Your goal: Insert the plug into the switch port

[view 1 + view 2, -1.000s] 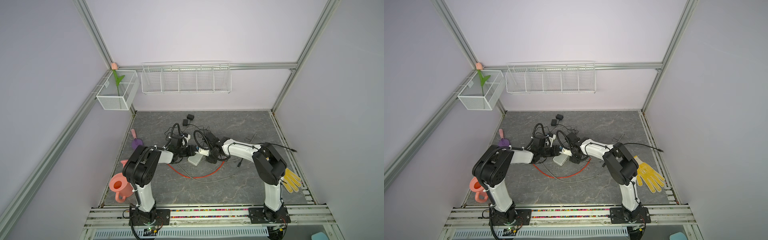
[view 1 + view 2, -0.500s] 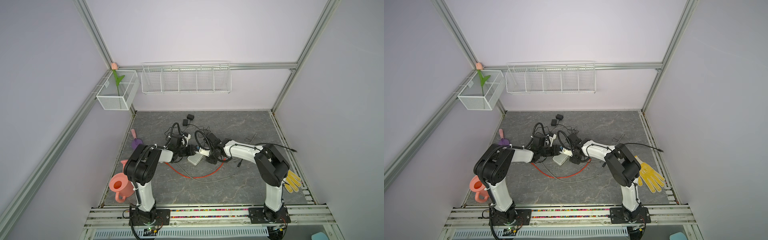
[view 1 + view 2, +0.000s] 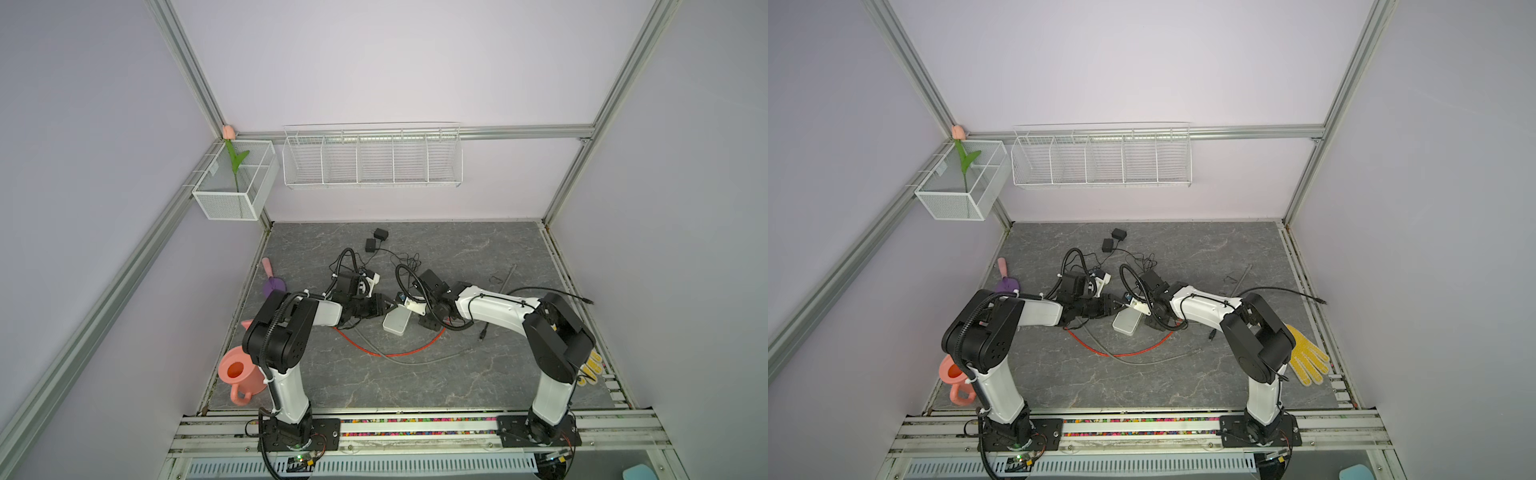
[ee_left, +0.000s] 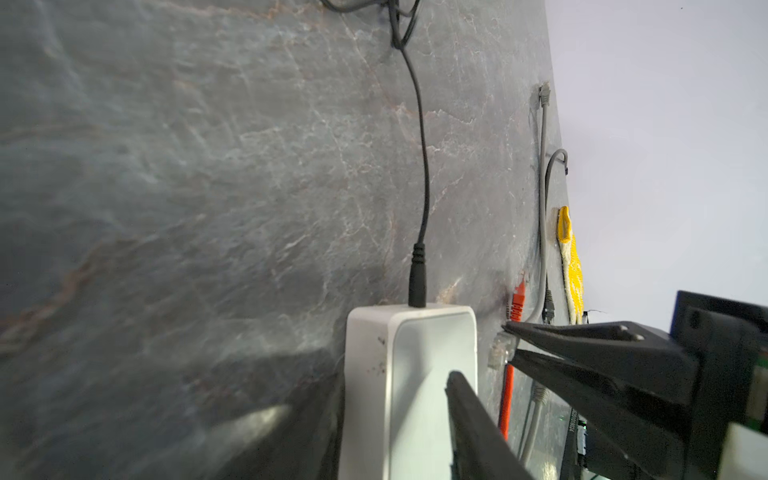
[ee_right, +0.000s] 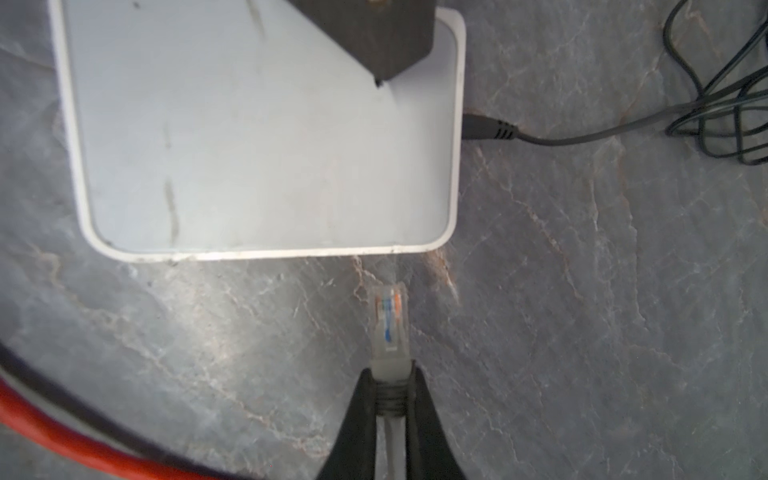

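The white switch [image 3: 397, 324] lies mid-table, also in the right wrist view [image 5: 257, 133]. My left gripper [image 4: 390, 376] is part open at its near end, one finger [image 5: 374, 37] across the top face and the other along the underside. My right gripper [image 5: 390, 382] is shut on the boot of the clear plug [image 5: 388, 320] of a grey cable. The plug points at the switch's side edge with a short gap between them. The ports on that edge are hidden. In both top views the left gripper [image 3: 384, 309] and the right gripper [image 3: 430, 322] flank the switch [image 3: 1127, 323].
A black power plug [image 4: 417, 286] sits in the switch's end. A red cable [image 3: 399, 353] and a grey cable [image 3: 415, 360] loop in front. Black adapters [image 3: 376, 240] lie behind, a yellow glove [image 3: 1308, 357] at the right, and a pink watering can [image 3: 241, 376] at the left.
The right arm's elbow has drifted slightly to the right. Both grippers stay at the switch with their jaws little changed.
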Controlling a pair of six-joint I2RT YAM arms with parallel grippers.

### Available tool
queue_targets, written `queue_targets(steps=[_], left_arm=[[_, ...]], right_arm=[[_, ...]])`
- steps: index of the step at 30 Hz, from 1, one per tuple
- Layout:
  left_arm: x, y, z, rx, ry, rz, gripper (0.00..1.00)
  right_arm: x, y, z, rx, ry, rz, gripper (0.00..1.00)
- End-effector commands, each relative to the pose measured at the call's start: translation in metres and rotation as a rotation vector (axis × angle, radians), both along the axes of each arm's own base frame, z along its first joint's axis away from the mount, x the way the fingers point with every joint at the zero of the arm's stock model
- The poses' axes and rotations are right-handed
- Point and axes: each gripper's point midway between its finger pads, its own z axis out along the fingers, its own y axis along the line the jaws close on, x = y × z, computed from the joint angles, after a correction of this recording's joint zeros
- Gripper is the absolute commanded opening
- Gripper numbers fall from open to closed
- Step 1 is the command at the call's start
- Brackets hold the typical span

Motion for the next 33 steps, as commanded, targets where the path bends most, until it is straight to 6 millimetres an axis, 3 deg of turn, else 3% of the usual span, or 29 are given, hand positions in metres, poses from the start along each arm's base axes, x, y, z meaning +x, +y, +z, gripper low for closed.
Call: queue_targets(steps=[1,7,18,33], left_arm=[[-0.03,0.019,-0.037,0.113,0.169,0.002,0.41],[-0.035,0.02,-0.043,0.128,0.185,-0.01,0.39],[-0.032,0.018,-0.045,0.115,0.19,-0.012,0.37],[-0.03,0.021,-0.045,0.147,0.183,-0.011,0.36]], right_arm=[[-0.015,0.001,0.005,-0.007,0.016,0.036,0.07],[-0.02,0.013,-0.004,-0.028,0.041,0.077,0.07],[-0.011,0.015,-0.016,-0.075,0.041,0.072,0.07],[0.0,0.024,-0.009,-0.063,0.014,0.075,0.07]])
